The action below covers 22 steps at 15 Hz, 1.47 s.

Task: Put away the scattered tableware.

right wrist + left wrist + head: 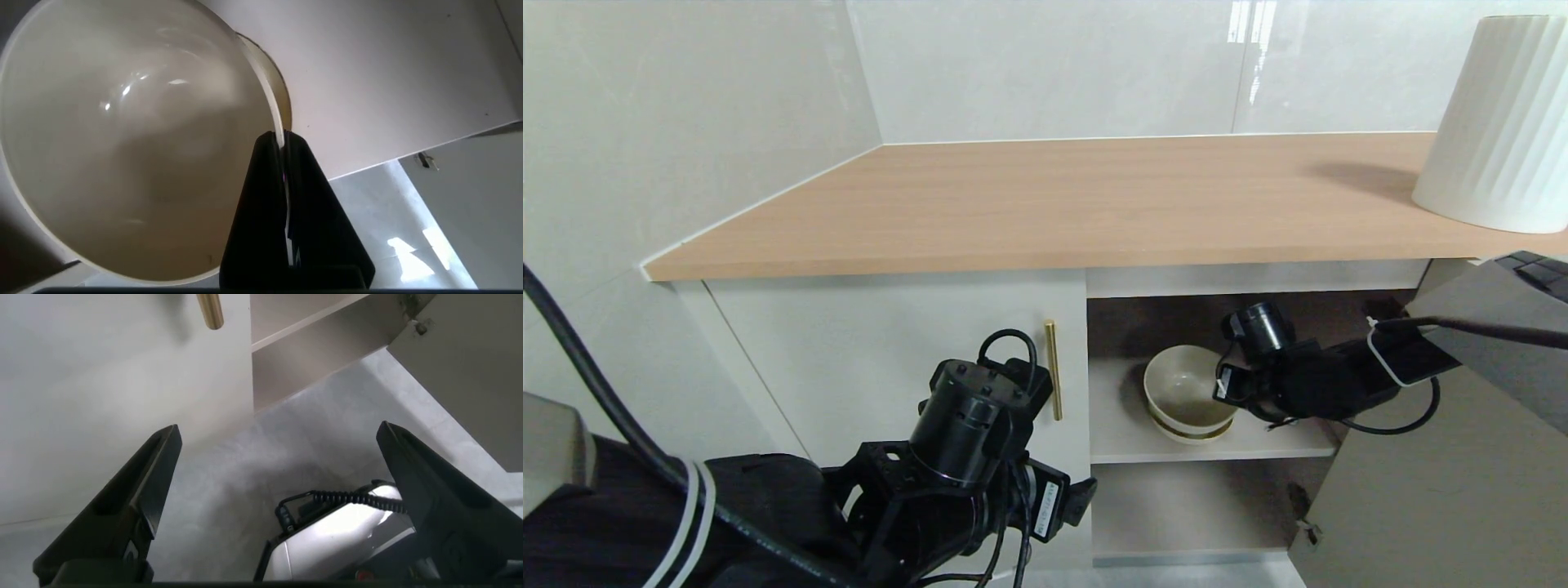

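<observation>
A cream bowl sits on the middle shelf of the open cabinet, tilted on a second dish beneath it. My right gripper reaches into the cabinet from the right and is shut on the bowl's near rim. The right wrist view shows the bowl large, its thin rim pinched between my right gripper. My left arm hangs low in front of the closed left door. My left gripper is open over the grey floor with nothing between its fingers.
The wooden countertop carries a white ribbed lampshade at the far right. The closed left door has a brass handle. The right cabinet door stands swung open on the right. A lower shelf lies beneath.
</observation>
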Motion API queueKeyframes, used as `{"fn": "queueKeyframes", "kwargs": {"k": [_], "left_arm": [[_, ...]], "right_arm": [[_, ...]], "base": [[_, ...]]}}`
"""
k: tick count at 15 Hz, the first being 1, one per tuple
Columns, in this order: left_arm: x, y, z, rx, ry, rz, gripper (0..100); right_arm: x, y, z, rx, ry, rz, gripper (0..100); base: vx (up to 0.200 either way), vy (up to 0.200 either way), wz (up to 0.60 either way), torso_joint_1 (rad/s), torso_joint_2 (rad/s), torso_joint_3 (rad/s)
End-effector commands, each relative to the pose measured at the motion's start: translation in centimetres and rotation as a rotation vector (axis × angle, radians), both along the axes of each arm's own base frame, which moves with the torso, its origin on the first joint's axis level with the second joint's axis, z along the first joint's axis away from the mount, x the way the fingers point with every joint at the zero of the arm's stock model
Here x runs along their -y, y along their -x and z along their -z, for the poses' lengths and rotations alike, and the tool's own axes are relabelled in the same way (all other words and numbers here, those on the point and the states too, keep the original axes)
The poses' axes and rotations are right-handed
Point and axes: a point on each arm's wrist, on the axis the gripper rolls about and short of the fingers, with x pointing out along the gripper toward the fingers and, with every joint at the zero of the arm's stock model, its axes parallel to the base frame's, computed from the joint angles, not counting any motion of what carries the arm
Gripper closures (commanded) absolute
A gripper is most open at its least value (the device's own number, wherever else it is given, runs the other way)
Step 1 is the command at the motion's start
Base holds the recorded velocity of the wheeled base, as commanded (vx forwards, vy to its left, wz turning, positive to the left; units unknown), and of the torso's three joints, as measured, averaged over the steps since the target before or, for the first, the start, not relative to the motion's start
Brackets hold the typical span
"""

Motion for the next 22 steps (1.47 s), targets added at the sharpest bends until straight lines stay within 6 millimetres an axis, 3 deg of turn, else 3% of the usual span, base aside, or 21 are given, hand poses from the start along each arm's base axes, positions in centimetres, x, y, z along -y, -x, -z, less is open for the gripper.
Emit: {"fn": "queueKeyframes", "kwargs": {"k": [1, 13, 14, 22], "left_arm": [[0.0, 0.0, 0.0, 0.0, -0.001, -0.001, 0], [-0.1, 0.0, -0.1, 0.011, -0.005, -0.018, 0], [-0.1, 0.0, -0.2, 0.013, -0.003, -0.019, 0], [-0.2, 0.0, -0.3, 0.017, 0.001, -0.021, 0]], "right_arm": [[-0.1, -0.3, 0.6, -0.007, 0.006, 0.005, 100], [0.1, -0.9, 1.3, -0.01, 0.012, 0.015, 100], [0.1, -0.9, 1.3, -0.01, 0.012, 0.015, 0], [-0.6, -0.2, 0.2, 0.006, 0.002, -0.006, 0]], "base": [[0.0, 0.0, 0.0, 0.0, 0.0, 0.0], [0.0, 0.0, 0.0, 0.0, 0.0, 0.0], [0.0, 0.0, 0.0, 0.0, 0.0, 0.0], [0.0, 0.0, 0.0, 0.0, 0.0, 0.0]]}}
